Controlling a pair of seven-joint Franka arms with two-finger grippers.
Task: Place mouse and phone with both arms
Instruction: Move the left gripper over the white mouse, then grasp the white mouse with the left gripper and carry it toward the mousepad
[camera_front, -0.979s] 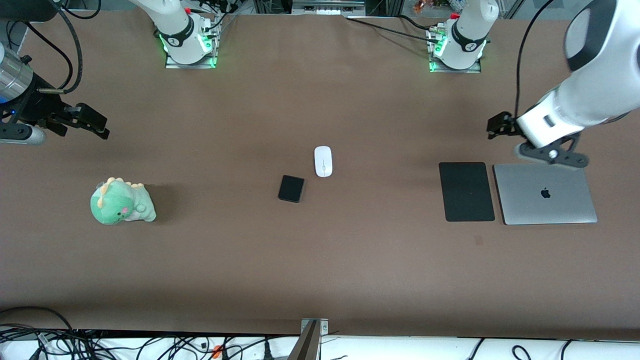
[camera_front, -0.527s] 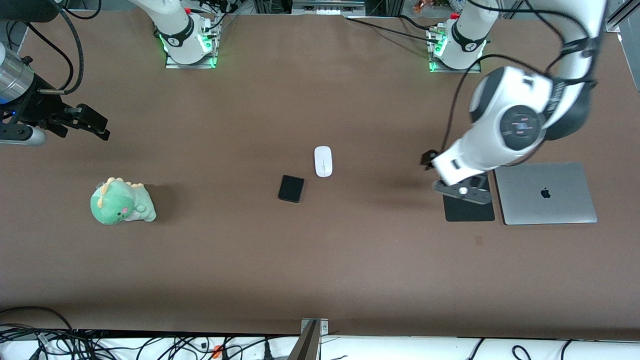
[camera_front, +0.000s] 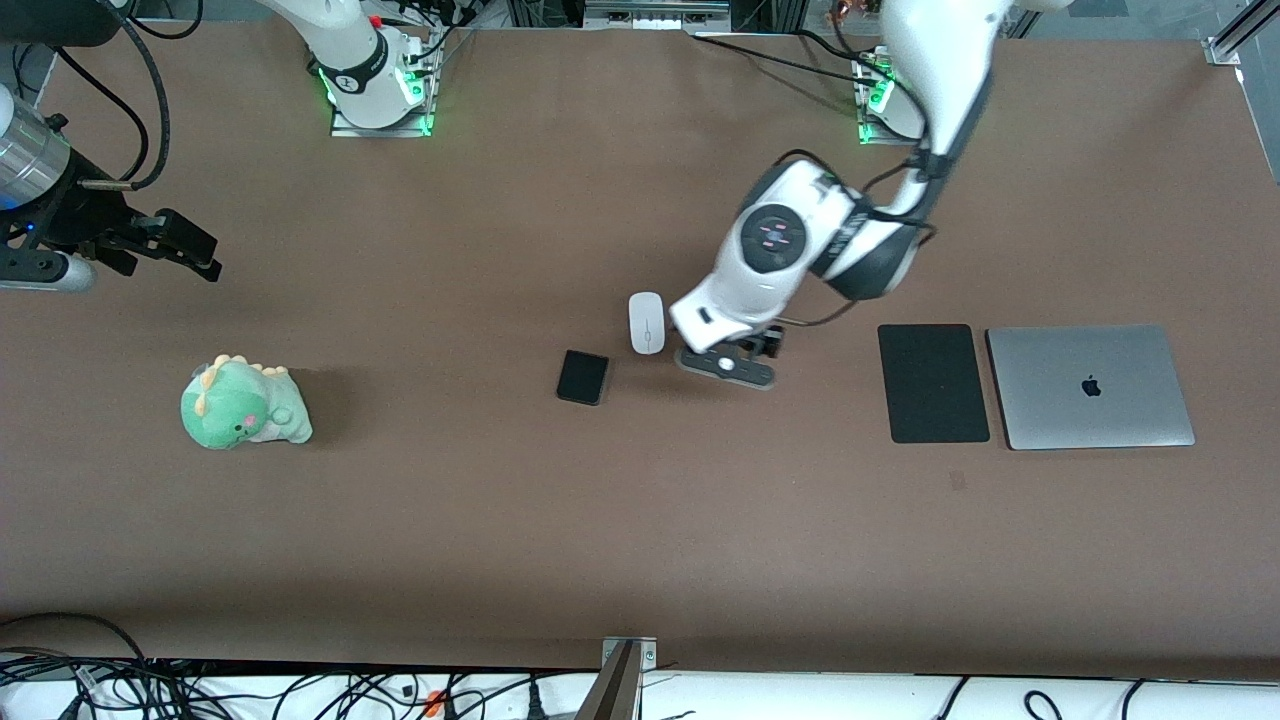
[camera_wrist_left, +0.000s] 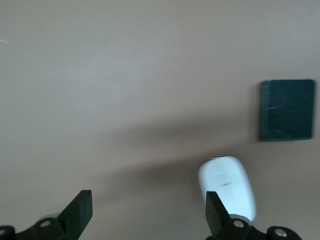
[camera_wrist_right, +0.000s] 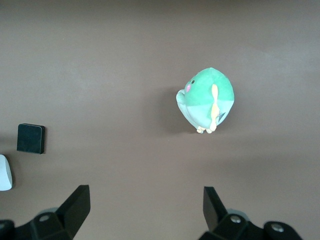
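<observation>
We see a wide brown tabletop (camera_front: 640, 540) carrying everything, with the two arm bases standing along its edge farthest from the front camera. The left arm (camera_front: 800, 240) reaches from its base out over the middle of the tabletop, and its left gripper (camera_front: 728, 366) hangs low over bare tabletop just beside the mouse, on the side toward the left arm's end. In the left wrist view we find its jaws spread wide with nothing between them, one finger (camera_wrist_left: 216, 215) next to the mouse. The right arm waits at its own end of the tabletop, and the right gripper (camera_front: 175, 245) hangs over bare tabletop there; its jaws also stand wide apart and empty in the right wrist view.

Toward the left arm's end lies a closed silver laptop (camera_front: 1090, 386), and just beside it, on the side toward the middle, a flat black mouse pad (camera_front: 932, 382). Toward the right arm's end sits a green plush dinosaur (camera_front: 243, 404), nearer the front camera than the right gripper.

Near the middle we find the phone (camera_front: 583, 377), a small black slab lying flat. The mouse (camera_front: 646, 322), white and oval, lies flat just beside it, a little farther from the front camera and toward the left arm's end; the two do not touch.
</observation>
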